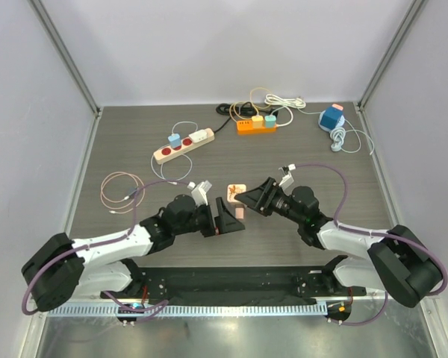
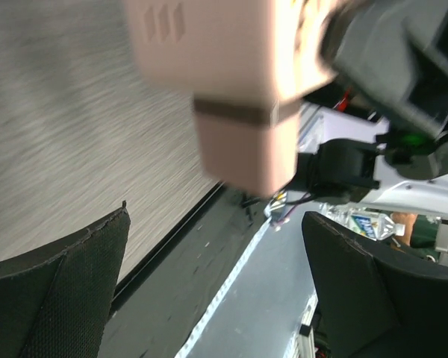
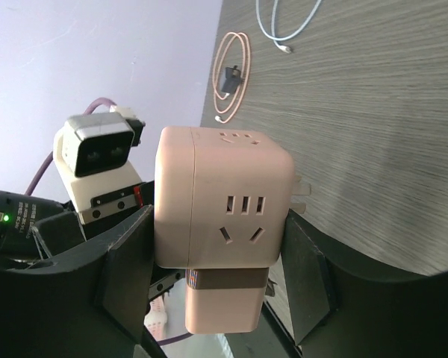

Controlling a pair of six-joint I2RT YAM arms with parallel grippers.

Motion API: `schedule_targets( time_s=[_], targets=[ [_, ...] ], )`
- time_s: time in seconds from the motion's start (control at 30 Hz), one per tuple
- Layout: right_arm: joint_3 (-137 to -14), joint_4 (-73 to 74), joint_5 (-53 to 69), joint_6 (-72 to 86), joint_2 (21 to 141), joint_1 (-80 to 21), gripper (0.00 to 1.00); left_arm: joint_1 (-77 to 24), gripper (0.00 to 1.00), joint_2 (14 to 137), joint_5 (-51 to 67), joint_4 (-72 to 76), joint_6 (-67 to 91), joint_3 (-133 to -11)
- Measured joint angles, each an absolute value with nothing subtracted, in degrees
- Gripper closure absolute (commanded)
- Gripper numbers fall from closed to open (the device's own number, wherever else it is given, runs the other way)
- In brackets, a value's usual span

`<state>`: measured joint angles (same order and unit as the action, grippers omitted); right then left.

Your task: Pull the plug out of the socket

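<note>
Soft, even light from overhead casts only faint shadows on the grey table [image 1: 231,156] around the pink cube socket [image 1: 237,195], which is crisp in the right wrist view but a blurred, out-of-focus mass in the left wrist view, with the table grain beside it smeared.

Beige power strip [image 1: 164,155] far left; orange power strip [image 1: 246,128] far centre; blue adapter [image 1: 331,118] far right; pink coiled cable [image 1: 103,190] left.

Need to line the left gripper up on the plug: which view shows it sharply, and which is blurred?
Right wrist: socket cube and plug crisp, evenly lit, no glare. Left wrist: both soft and smeared, too close to the lens. Top external: in focus, but both small.
</note>
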<state>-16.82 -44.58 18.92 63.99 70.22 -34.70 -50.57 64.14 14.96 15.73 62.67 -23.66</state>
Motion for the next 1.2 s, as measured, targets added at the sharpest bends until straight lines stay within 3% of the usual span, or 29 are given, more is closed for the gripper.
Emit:
schedule_targets(
  time_s=[0.23, 0.37, 0.4, 0.5, 0.77, 0.83, 0.87, 0.9, 1.2],
  targets=[
    [-15.3, -45.5, 18.9, 65.1, 66.7, -34.8, 0.99, -51.0, 0.06, 67.2, 13.5, 23.9, 64.1, -26.5],
    [-13.4, -46.3, 19.0, 66.2, 66.1, -34.9, 0.99, -51.0, 0.13, 70.7, 14.0, 28.4, 65.5, -27.5],
    [-13.1, -46.3, 19.0, 66.4, 66.1, -34.9, 0.99, -51.0, 0.22, 72.1, 14.2, 29.6, 66.0, -27.8],
    [-12.8, -46.9, 19.0, 66.9, 66.1, -34.9, 0.99, -51.0, 0.33, 76.0, 15.1, 33.8, 68.2, -27.9],
    [-12.4, -49.0, 18.3, 68.0, 64.8, -35.0, 0.99, -51.0, 0.49, 80.8, 17.7, 40.9, 72.2, -27.8],
    [-12.4, -49.6, 18.0, 68.2, 64.5, -35.0, 0.99, -51.0, 0.6, 80.8, 17.8, 41.2, 72.5, -27.8],
    [-12.3, -49.8, 17.7, 68.2, 64.2, -35.0, 0.99, -51.0, 0.71, 80.8, 17.8, 41.4, 72.7, -27.8],
    [-12.1, -49.8, 17.6, 68.2, 64.0, -35.0, 0.99, -51.0, 1.0, 80.8, 17.8, 41.6, 72.8, -27.8],
    [-10.9, -51.0, 14.9, 69.7, 63.4, -35.5, 0.99, -51.0, 1.0, 80.8, 17.8, 42.2, 73.1, -27.4]
  ],
)
